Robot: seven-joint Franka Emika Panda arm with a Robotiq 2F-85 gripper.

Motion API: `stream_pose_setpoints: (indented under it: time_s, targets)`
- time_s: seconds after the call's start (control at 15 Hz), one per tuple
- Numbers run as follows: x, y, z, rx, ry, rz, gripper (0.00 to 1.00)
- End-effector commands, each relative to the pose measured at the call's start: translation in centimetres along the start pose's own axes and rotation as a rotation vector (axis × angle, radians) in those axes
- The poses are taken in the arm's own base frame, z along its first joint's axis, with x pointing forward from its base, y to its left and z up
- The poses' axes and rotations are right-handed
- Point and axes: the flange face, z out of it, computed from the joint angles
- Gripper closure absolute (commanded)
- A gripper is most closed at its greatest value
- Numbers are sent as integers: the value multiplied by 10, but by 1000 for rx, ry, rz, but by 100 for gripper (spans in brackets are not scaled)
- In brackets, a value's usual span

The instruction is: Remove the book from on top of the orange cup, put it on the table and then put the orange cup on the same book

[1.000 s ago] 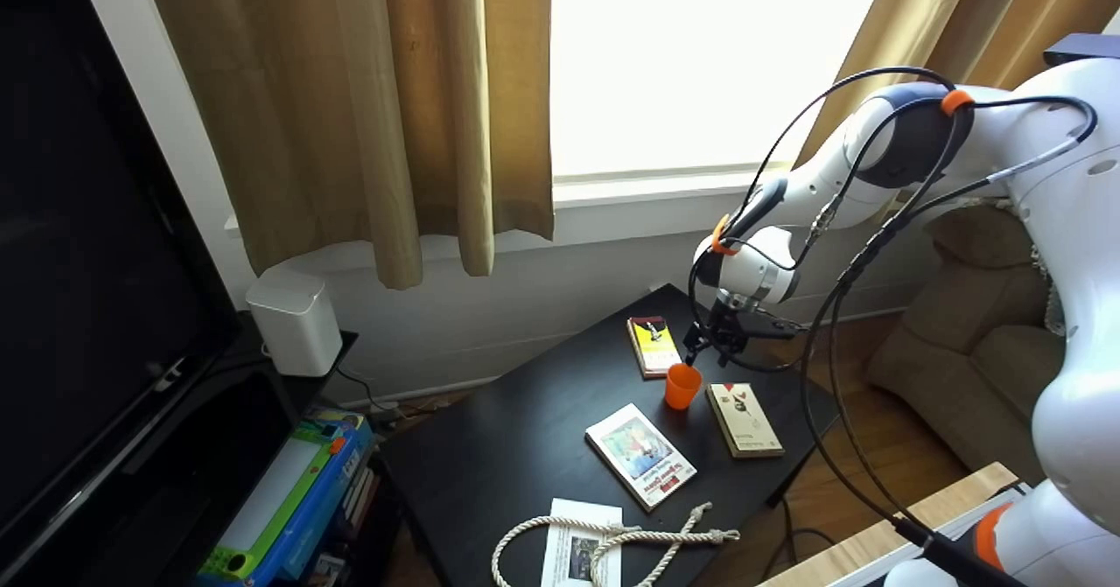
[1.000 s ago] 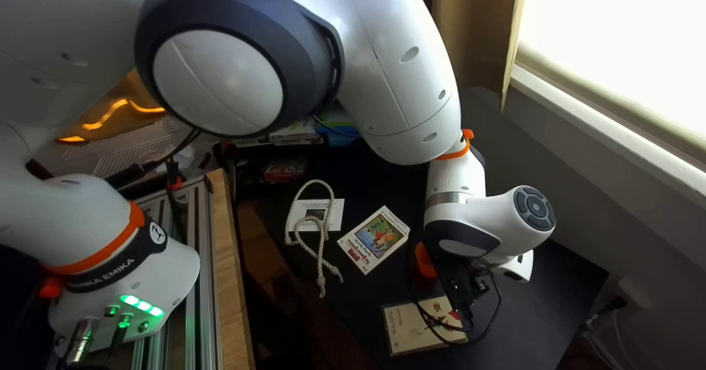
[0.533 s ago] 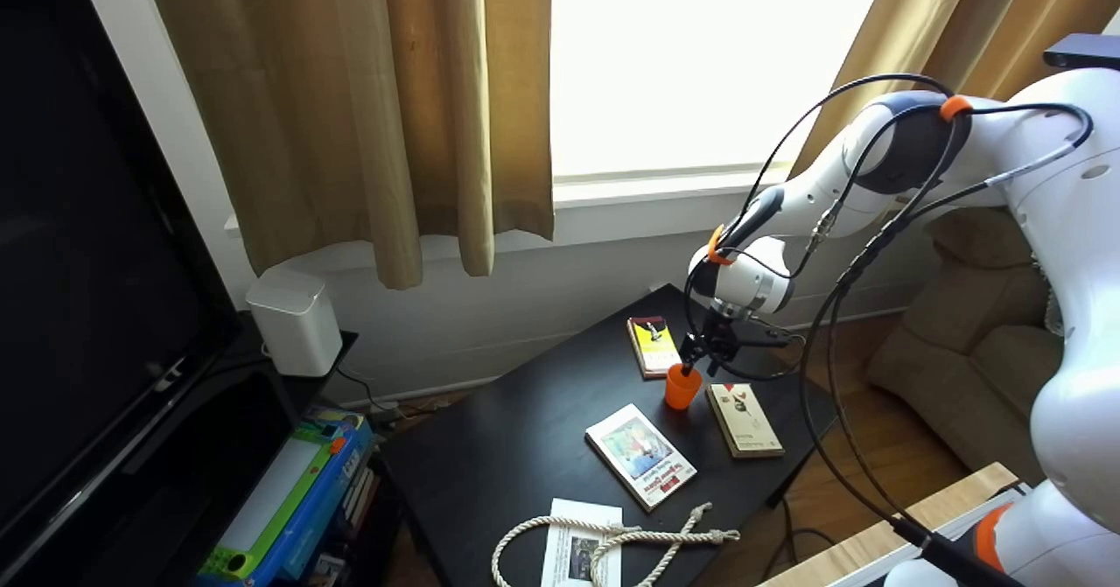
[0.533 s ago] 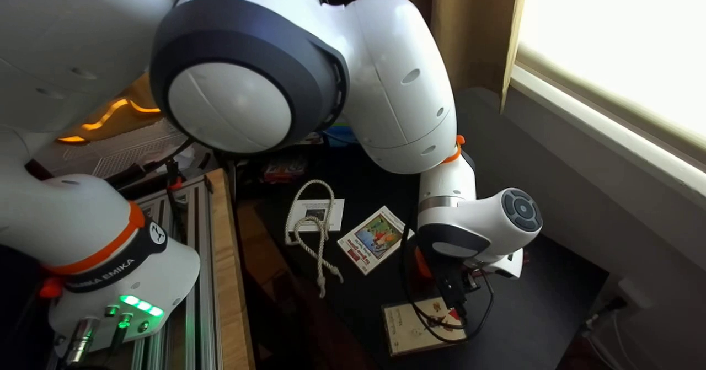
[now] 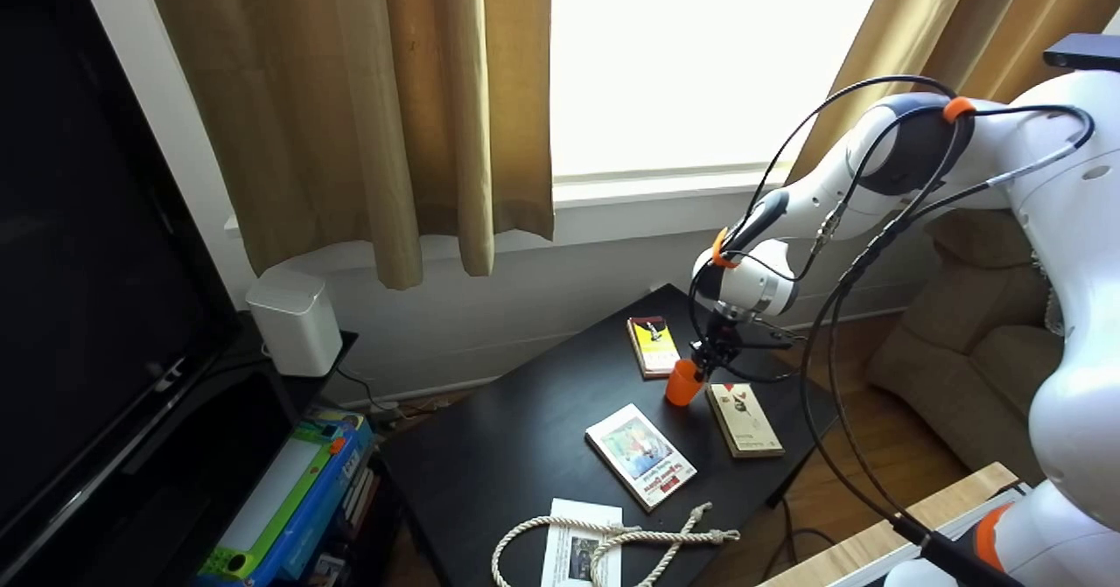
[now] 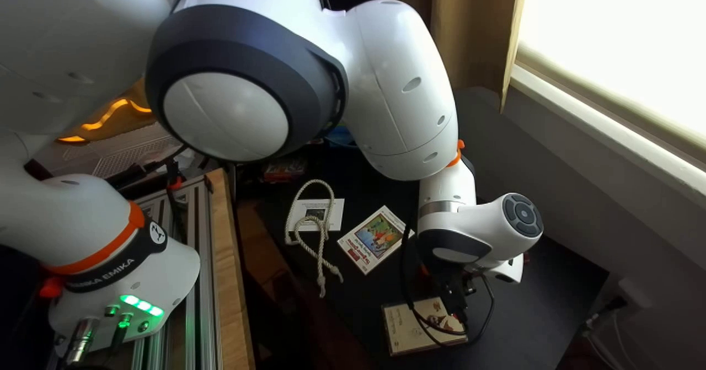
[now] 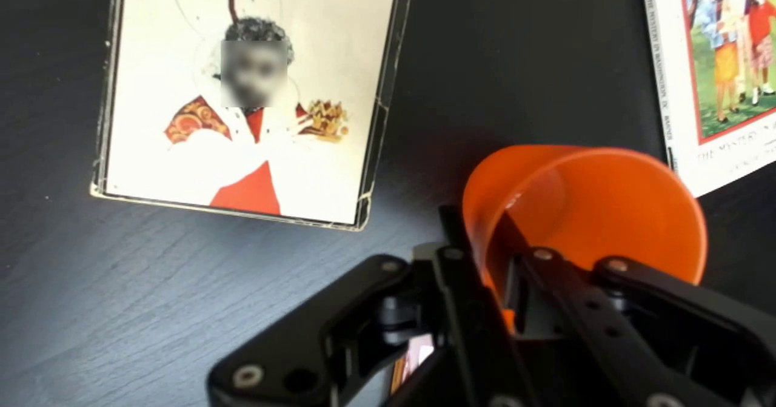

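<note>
The orange cup point(image 5: 681, 389) is now pinched by its wall, so a lift is judged to come next.
In an exterior view, compared with half a second ago, the jaws have been moved to the rim's two o'clock side and the cup looks slightly tipped; the cream book point(image 5: 745, 421), taken to be the task's book, is laid flat on the counter point(image 5: 525, 434) at four o'clock from the cup, and it has not been moved. In an exterior view the cup is nearly hidden behind the arm's wrist point(image 6: 471, 237), and the state of the jaws cannot be told. In the wrist view the wall is clamped between the jaws, one inside, one outside, with the book at ten o'clock; whether the base is off the counter cannot be told.
</note>
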Motion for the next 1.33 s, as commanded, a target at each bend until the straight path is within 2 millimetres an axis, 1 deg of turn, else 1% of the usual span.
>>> stream_pose_setpoints:
  time_s: [0.0,0.27,0.67,0.8,1.13,1.27]
  targets:
    - [-6,3,-4,15,-1,-14,100]
    - [-13,8,-28,31,15,-20,99]
    - [-37,20,-72,27,27,-47,99]
    - [-48,20,-83,20,19,-49,99]
    - [-76,20,-83,9,-15,-31,99]
    - [-87,25,-78,-7,-23,-10,99]
